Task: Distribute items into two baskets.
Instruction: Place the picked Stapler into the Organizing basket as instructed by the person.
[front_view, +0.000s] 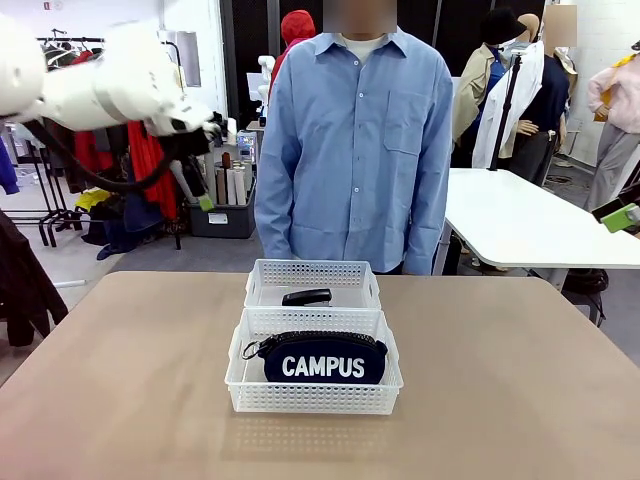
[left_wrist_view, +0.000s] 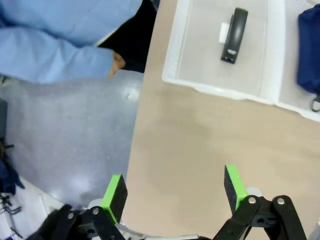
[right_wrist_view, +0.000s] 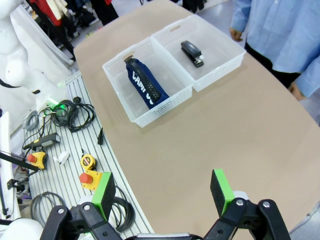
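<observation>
Stock, as I read it: pouch (front_view: 325, 360) in near basket (front_view: 313, 398), stapler (front_view: 306, 297) in far basket (front_view: 312, 270), one apiece so sorting looks done; L tool (left_wrist_view: 173, 192) & R tool (right_wrist_view: 163, 194) both released, raised off worktop (front_view: 120, 380).

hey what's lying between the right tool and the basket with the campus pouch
Nothing: in the right wrist view, bare tan tabletop runs from the open right tool to the basket holding the CAMPUS pouch.

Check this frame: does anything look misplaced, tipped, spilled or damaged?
Nothing stands out. The pouch sits in the near basket, the stapler lies flat in the far basket, and both baskets sit squarely together on the table.
</observation>
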